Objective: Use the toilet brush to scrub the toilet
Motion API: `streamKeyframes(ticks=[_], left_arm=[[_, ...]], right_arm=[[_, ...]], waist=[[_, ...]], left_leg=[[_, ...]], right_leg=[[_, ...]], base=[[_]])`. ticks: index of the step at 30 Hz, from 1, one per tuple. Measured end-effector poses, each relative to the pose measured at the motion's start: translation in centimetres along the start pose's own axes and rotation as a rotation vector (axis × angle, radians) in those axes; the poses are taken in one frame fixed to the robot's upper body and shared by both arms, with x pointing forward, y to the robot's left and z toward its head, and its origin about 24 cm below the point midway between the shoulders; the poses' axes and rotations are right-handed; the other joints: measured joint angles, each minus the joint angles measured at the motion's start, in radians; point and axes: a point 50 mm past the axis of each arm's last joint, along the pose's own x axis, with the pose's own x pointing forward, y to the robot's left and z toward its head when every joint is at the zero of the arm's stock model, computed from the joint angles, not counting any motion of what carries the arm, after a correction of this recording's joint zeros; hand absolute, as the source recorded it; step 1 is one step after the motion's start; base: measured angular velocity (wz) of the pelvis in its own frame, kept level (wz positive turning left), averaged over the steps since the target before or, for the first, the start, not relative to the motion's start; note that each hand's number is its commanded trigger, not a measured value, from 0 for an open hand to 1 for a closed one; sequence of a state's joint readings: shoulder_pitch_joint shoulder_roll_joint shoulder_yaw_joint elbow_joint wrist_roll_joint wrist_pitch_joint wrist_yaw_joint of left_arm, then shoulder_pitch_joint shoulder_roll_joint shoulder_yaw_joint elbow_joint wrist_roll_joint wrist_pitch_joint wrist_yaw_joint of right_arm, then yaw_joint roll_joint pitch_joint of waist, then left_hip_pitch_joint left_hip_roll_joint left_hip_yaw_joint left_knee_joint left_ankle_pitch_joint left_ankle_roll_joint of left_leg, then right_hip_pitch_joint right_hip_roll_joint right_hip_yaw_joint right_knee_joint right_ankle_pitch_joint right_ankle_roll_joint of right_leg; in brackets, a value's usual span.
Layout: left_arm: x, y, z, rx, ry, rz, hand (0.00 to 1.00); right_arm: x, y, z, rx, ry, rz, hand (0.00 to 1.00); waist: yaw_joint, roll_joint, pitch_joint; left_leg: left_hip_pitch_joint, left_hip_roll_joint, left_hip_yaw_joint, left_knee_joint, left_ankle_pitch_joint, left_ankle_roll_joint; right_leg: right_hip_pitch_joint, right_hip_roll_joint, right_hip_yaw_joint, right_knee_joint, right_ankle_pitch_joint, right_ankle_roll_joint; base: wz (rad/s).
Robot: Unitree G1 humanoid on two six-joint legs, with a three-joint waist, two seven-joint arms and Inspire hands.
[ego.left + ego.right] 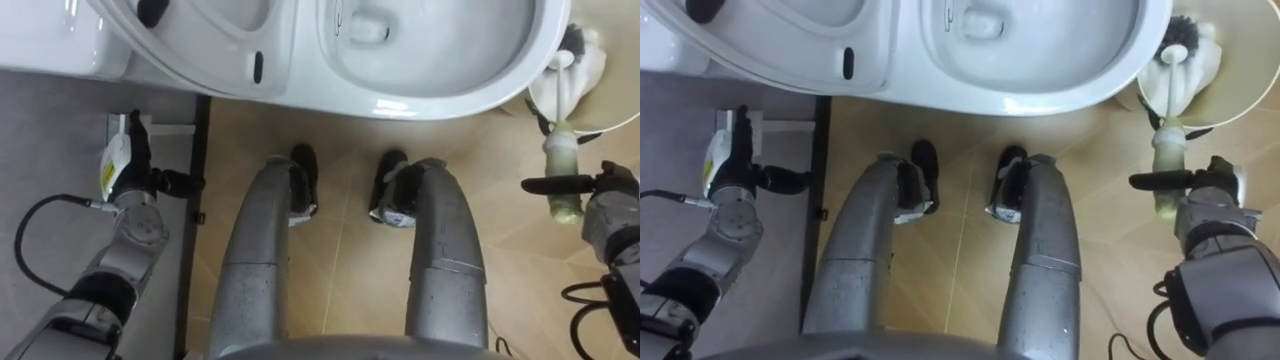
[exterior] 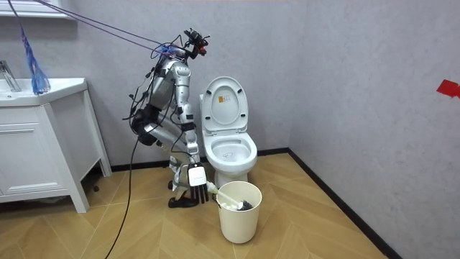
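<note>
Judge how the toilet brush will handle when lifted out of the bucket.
The toilet brush looks straight and slim: probably stiff and light. Its smooth handle might slip in the right robot hand. Its bristle head, down in the bucket, may drip.

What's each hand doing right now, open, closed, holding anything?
Left hand: open, fingers straight, holding nothing.
Right hand: open, fingers straight, beside the pale green plastic toilet brush handle, not gripping it.
</note>
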State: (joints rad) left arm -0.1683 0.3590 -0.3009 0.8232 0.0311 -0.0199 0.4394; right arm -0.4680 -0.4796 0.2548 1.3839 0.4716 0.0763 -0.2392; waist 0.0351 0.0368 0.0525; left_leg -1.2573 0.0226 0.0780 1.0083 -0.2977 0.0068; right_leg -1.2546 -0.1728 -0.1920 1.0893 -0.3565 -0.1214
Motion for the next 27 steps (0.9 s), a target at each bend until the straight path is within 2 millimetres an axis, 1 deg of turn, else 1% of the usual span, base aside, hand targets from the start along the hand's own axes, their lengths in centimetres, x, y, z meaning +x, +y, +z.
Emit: streamKeyframes(ticks=[7, 14, 17, 21, 22, 23, 24, 25, 27], left_arm=[[0.0, 0.1, 0.1, 0.004, 0.001, -0.012, 0.0], [0.1, 0.1, 0.6, -0.003, -0.02, -0.02, 0.0], [0.0, -0.1, 0.9, 0.002, -0.032, -0.03, 0.0], [0.0, -0.2, 1.1, 0.001, -0.041, -0.035, 0.0], [0.0, -0.2, 1.2, 0.0, -0.043, -0.035, 0.0], [0.0, -0.2, 1.2, -0.001, -0.045, -0.035, 0.0], [0.0, -0.2, 1.3, 0.0, -0.046, -0.036, 0.0], [0.0, -0.2, 1.3, 0.0, -0.047, -0.036, 0.0], [0.0, -0.2, 1.3, 0.0, -0.047, -0.039, 0.0]], right_arm=[[0.0, 0.0, -0.1, 0.001, 0.01, 0.0, 0.0], [0.0, 0.0, -0.1, -0.001, 0.012, 0.002, 0.0], [0.0, 0.1, -0.1, -0.028, 0.008, 0.004, 0.0], [0.0, 0.1, 0.0, -0.026, 0.005, 0.008, 0.0], [0.0, 0.2, 0.2, -0.023, 0.001, 0.014, 0.09], [0.0, 0.2, 0.5, -0.021, -0.005, 0.016, 0.6], [0.0, 0.2, 0.6, -0.019, -0.008, 0.017, 0.85], [0.0, 0.3, 0.9, -0.016, -0.015, 0.019, 1.0], [-0.1, 0.3, 1.0, -0.012, -0.02, 0.022, 1.0]], waist=[[0.005, 0.001, -0.0003], [0.031, 0.001, -0.0008], [0.047, 0.003, -0.002], [0.057, 0.004, -0.0022], [0.058, 0.004, -0.0024], [0.06, 0.005, -0.0028], [0.06, 0.006, -0.0031], [0.061, 0.007, -0.0031], [0.065, 0.007, -0.0032]], left_leg=[[0.001, 0.0, 0.0, 0.0, 0.0, 0.0], [-0.008, 0.0, -0.004, 0.009, -0.001, 0.001], [-0.012, 0.001, -0.004, 0.014, -0.002, 0.002], [-0.015, 0.001, -0.005, 0.016, -0.003, 0.005], [-0.016, 0.002, -0.004, 0.017, -0.003, 0.005], [-0.019, 0.002, -0.004, 0.017, -0.003, 0.005], [-0.02, 0.002, -0.004, 0.017, -0.003, 0.005], [-0.022, 0.002, -0.004, 0.016, -0.003, 0.006], [-0.022, 0.002, -0.004, 0.015, -0.003, 0.006]], right_leg=[[0.0, 0.0, 0.0, 0.0, 0.001, -0.001], [-0.004, 0.0, -0.003, 0.005, 0.0, -0.001], [-0.005, 0.0, -0.006, 0.005, 0.0, -0.001], [-0.006, -0.002, -0.008, 0.005, 0.001, 0.001], [-0.008, -0.002, -0.007, 0.005, 0.001, 0.001], [-0.01, -0.002, -0.007, 0.005, 0.002, 0.002], [-0.012, -0.002, -0.007, 0.005, 0.002, 0.002], [-0.014, -0.002, -0.007, 0.005, 0.002, 0.002], [-0.014, -0.002, -0.007, 0.005, 0.002, 0.002]], base=[[0.0], [0.0], [0.0], [0.0], [0.0], [0.0], [0.0], [0.0], [0.0]])
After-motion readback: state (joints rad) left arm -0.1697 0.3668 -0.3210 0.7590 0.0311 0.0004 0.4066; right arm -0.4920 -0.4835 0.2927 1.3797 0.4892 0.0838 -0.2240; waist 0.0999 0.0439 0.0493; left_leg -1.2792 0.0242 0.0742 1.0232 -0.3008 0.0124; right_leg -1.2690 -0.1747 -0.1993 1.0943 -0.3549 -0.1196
